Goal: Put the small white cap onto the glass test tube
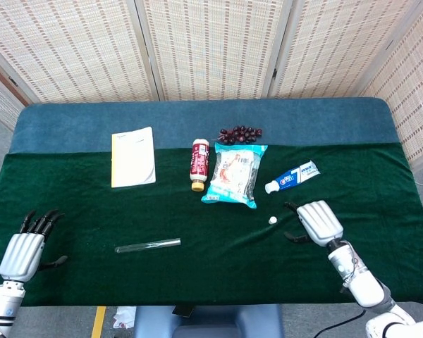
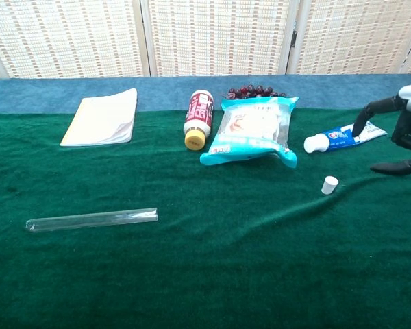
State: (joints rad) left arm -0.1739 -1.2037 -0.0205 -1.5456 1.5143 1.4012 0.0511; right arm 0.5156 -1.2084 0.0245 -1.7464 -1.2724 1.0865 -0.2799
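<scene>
The small white cap [image 1: 272,220] [image 2: 329,184] stands alone on the green cloth, right of centre. The glass test tube [image 1: 147,245] [image 2: 92,220] lies flat on the cloth at the front left. My right hand [image 1: 319,221] [image 2: 401,130] hovers just right of the cap, raised off the cloth, its fingers apart and holding nothing. My left hand [image 1: 25,249] rests at the front left edge, fingers spread, well left of the tube; only the head view shows it.
Behind the cap lie a toothpaste tube [image 1: 291,176] [image 2: 345,136], a blue snack packet [image 1: 234,175] [image 2: 253,129] and a small red-labelled bottle [image 1: 199,163] [image 2: 198,118]. Dark grapes [image 1: 240,133] sit at the back. A yellow notebook [image 1: 132,156] [image 2: 102,116] lies at the back left.
</scene>
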